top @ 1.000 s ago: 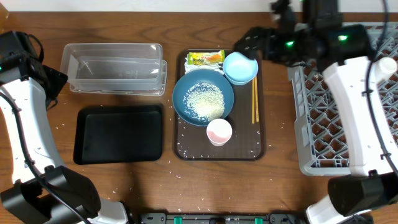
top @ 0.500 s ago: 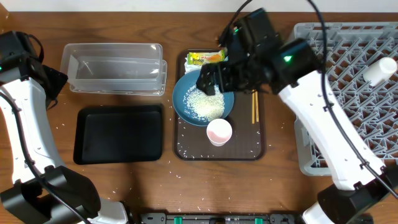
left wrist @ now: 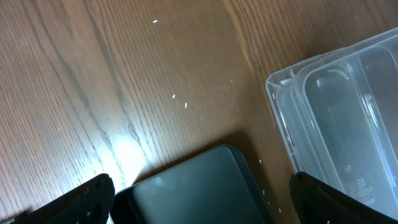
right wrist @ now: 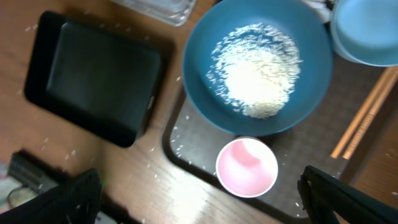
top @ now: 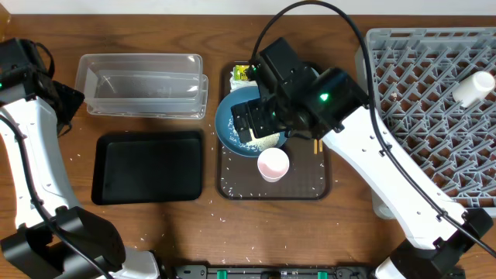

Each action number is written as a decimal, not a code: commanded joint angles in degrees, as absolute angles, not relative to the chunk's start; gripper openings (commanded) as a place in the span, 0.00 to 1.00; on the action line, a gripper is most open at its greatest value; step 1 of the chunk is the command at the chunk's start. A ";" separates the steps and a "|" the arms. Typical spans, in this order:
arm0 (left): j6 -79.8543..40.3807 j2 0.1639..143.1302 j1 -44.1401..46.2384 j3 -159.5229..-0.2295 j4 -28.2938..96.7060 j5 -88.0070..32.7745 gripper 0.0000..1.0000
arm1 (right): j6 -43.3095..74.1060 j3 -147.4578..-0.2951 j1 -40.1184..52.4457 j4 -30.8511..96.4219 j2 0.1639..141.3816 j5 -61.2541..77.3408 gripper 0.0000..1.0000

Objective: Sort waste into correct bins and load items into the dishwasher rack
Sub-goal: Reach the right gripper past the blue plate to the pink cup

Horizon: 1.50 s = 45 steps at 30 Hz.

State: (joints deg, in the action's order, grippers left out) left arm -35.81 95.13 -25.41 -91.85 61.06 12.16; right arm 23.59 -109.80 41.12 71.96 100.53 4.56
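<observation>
Wooden worktop (top: 155, 225) bearing brown serving tray (top: 310, 182). Right end effector (right wrist: 200, 183) hovering over dark-blue bowl (right wrist: 205, 93) of rice (right wrist: 258, 78), fingers spread wide, gripping nothing. Pink cup (right wrist: 247, 168) standing just beside bowl on serving tray. Left end effector (left wrist: 202, 202) hanging released above black tray (left wrist: 193, 180) corner, near clear tub (left wrist: 348, 106). Rack (top: 434, 101) sitting at right.

2 white arms (top: 387, 167), black joints (top: 288, 74), green lights (top: 320, 98).

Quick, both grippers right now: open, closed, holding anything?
Left gripper: open, holding nothing.
Right gripper: open, holding nothing, above the blue bowl.
</observation>
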 commanded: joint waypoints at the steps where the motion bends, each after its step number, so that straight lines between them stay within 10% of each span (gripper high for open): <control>1: -36.10 95.33 -25.58 -92.12 61.04 12.64 0.93 | 27.86 -109.12 41.67 71.50 100.44 -2.37 0.99; 25: -36.10 95.33 -25.58 -92.12 61.04 12.64 0.93 | 30.24 -95.64 42.52 70.32 100.44 2.85 0.99; 33: -36.10 95.33 -25.58 -92.12 61.04 12.64 0.93 | 29.69 -86.63 45.65 63.57 100.44 5.19 0.75; 45: -36.10 95.33 -25.58 -92.12 61.04 12.64 0.93 | 29.95 -81.73 48.07 59.31 100.44 -0.45 0.73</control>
